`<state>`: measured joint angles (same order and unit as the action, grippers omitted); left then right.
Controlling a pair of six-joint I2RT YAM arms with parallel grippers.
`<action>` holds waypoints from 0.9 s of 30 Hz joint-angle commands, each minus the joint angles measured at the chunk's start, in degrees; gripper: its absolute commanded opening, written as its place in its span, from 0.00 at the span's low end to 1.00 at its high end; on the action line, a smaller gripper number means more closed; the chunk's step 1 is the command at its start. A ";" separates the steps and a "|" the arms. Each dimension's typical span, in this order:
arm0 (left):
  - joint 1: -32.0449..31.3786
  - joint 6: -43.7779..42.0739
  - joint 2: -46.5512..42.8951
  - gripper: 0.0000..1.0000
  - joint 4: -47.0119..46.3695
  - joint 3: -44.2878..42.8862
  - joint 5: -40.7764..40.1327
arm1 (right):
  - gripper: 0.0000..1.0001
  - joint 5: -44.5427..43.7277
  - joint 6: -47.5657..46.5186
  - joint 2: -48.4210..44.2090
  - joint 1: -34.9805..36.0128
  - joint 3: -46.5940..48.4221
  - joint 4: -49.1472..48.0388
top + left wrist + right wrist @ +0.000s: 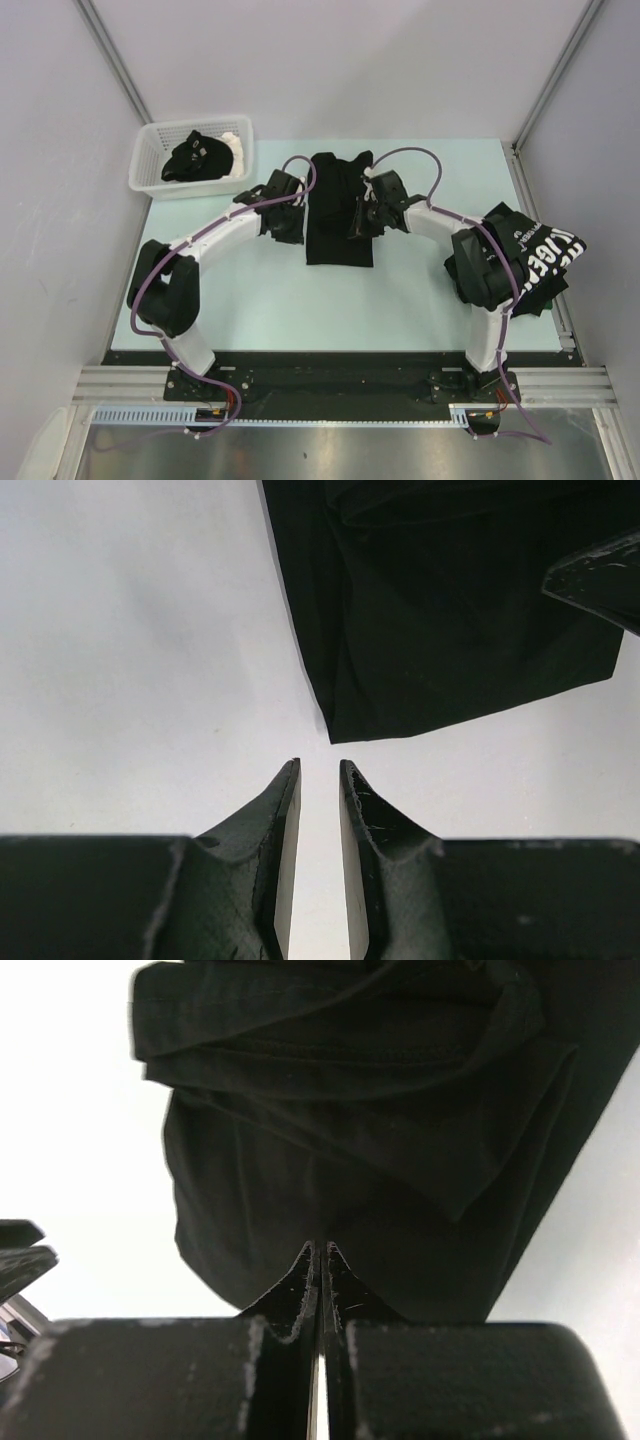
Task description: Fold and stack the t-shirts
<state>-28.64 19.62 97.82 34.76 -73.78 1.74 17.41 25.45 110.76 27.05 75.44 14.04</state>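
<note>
A black t-shirt (338,212) lies folded into a long strip in the middle of the table (260,295). My left gripper (298,218) sits at its left edge. In the left wrist view that gripper (319,766) is narrowly open, with only bare table between the fingers and the t-shirt's corner (440,620) just ahead. My right gripper (358,222) hovers over the strip's right side. In the right wrist view it (321,1246) is shut with nothing visible between the pads, dark cloth (340,1120) beneath it. A second t-shirt with white lettering (542,255) lies bunched at the right edge.
A white slotted basket (150,165) stands at the back left with a black garment (198,158) inside. The right arm's elbow (480,265) overlaps the lettered shirt. Grey walls close in on both sides and the back.
</note>
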 commanded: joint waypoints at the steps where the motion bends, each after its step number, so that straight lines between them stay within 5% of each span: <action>1: -0.36 1.30 -2.55 0.26 -1.01 0.92 -0.24 | 0.00 2.10 0.83 2.18 -0.24 -0.29 -3.84; 27: -1.42 1.39 -3.69 0.25 1.36 2.76 -1.47 | 0.00 3.51 -0.40 9.91 -4.20 5.42 -17.29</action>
<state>-29.56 20.95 96.71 35.38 -71.24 1.48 21.08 26.09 119.04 23.09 76.93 1.41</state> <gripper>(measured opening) 0.254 0.009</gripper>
